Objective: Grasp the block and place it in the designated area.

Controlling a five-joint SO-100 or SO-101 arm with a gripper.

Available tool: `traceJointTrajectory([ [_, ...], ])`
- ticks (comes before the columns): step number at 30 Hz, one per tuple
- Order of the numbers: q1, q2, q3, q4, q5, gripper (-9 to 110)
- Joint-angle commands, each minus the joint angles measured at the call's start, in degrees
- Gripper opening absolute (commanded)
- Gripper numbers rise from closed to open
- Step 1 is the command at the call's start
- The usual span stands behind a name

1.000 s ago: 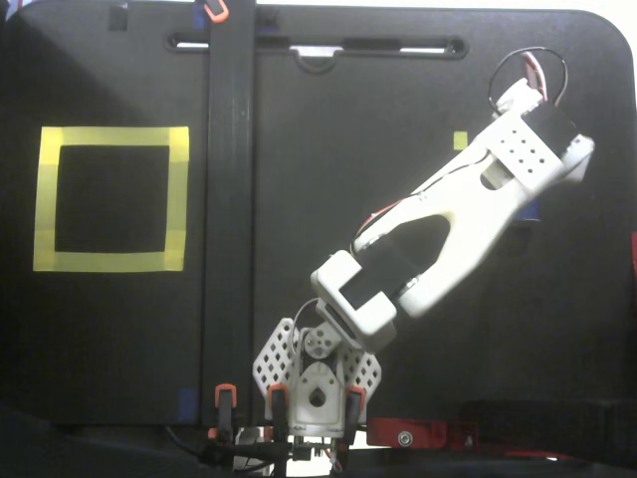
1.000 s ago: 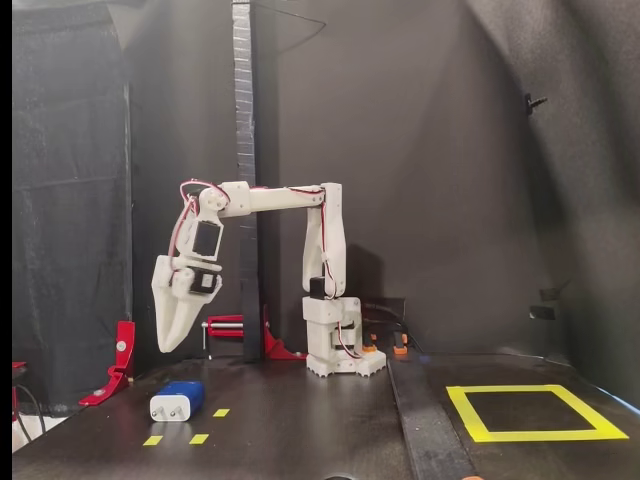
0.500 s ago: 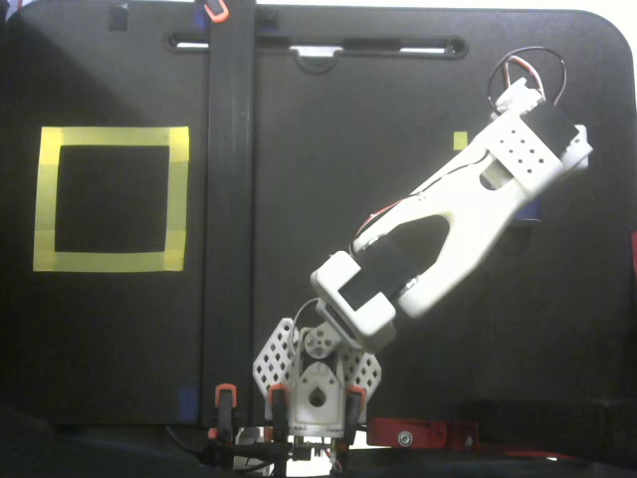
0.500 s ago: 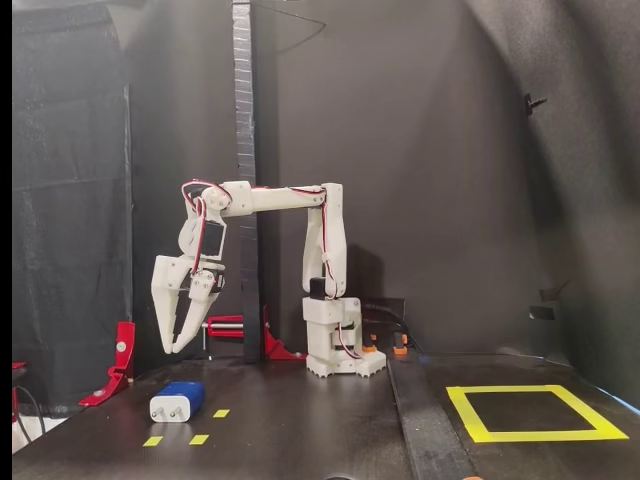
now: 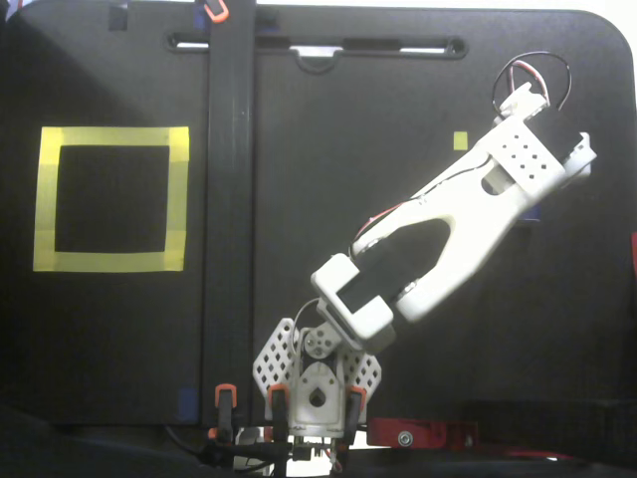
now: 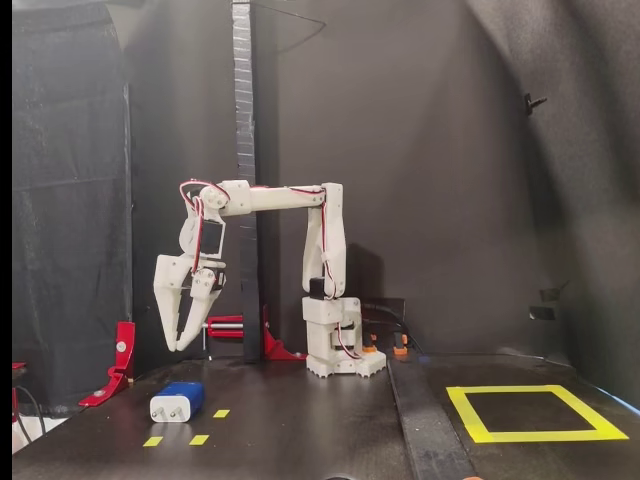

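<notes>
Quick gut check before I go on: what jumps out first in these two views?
The white arm dominates both fixed views, its hand hanging nearly shut above the blue block, which lies on the black table near small yellow tape marks at the front view's lower left. The big yellow tape square, the designated area, sits empty far across the table, at lower right.

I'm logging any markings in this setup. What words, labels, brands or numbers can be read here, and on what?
None: no readable text in either fixed view.
The block shows only two prongs on its pale end, no legible label.
The designated area is plain yellow tape.
The gripper is unmarked white plastic.
</notes>
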Motion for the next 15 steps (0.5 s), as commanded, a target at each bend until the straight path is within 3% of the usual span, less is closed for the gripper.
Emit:
traceJointTrajectory([
  [1,0.4,2.6,-2.1,-0.8,-0.2,21],
  [4,0.4,2.6,-2.1,-1.8,-0.2,31],
  [15,0.9,2.5,-1.8,-3.7,-0.4,32],
])
